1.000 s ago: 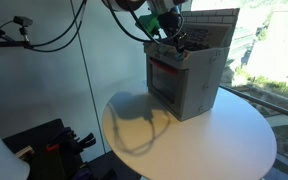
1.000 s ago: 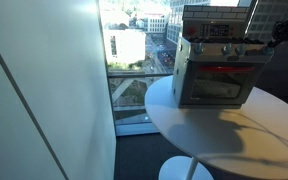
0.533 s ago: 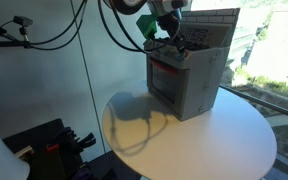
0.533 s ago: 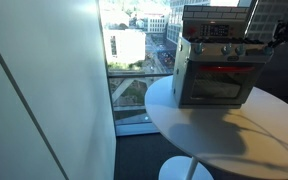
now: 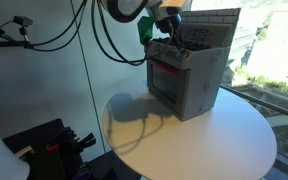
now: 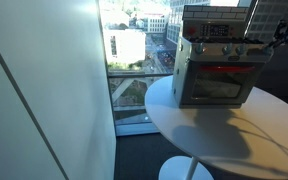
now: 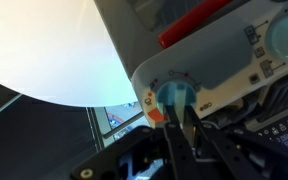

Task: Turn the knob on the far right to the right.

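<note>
A grey toy oven (image 5: 189,70) with a red door handle stands on the round white table (image 5: 214,140); it also shows in an exterior view (image 6: 219,65). Its control strip carries teal knobs. In the wrist view one teal knob (image 7: 174,97) sits at the end of my gripper (image 7: 176,118), whose two dark fingers are closed narrowly on the knob's ridge. A second knob (image 7: 286,35) shows at the upper right. In an exterior view my gripper (image 5: 168,37) is at the oven's upper front corner. In an exterior view (image 6: 281,33) it reaches in from the right edge.
A tall window with a city view (image 6: 134,50) is behind the table. A white wall panel (image 6: 44,90) stands beside it. Black cables (image 5: 44,35) hang at the back, and dark equipment (image 5: 54,145) sits low beside the table.
The arm's wrist and green part have turned slightly at the oven's corner. The oven has not moved.
</note>
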Tool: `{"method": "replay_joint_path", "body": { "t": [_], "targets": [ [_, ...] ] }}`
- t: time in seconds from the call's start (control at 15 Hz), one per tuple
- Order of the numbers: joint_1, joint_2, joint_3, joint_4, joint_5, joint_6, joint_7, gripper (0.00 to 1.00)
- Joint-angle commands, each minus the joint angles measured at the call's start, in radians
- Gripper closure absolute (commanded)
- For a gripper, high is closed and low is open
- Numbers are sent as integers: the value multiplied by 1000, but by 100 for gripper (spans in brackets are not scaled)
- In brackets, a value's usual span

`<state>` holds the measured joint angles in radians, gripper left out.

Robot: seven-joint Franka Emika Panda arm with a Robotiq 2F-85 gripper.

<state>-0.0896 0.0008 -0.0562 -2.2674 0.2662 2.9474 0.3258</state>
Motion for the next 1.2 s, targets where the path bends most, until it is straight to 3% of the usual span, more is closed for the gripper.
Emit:
{"method": "replay_joint_path", "body": {
  "t": [0.0,0.73,0.87,1.13],
  "targets": [
    [9,0,-5,-21,37,73,59,96],
    [15,-2,5,-68,27,192,194,96],
    [17,-4,6,-68,28,190,190,60],
    [22,-16,11,-72,29,182,180,31]
  ]
}}
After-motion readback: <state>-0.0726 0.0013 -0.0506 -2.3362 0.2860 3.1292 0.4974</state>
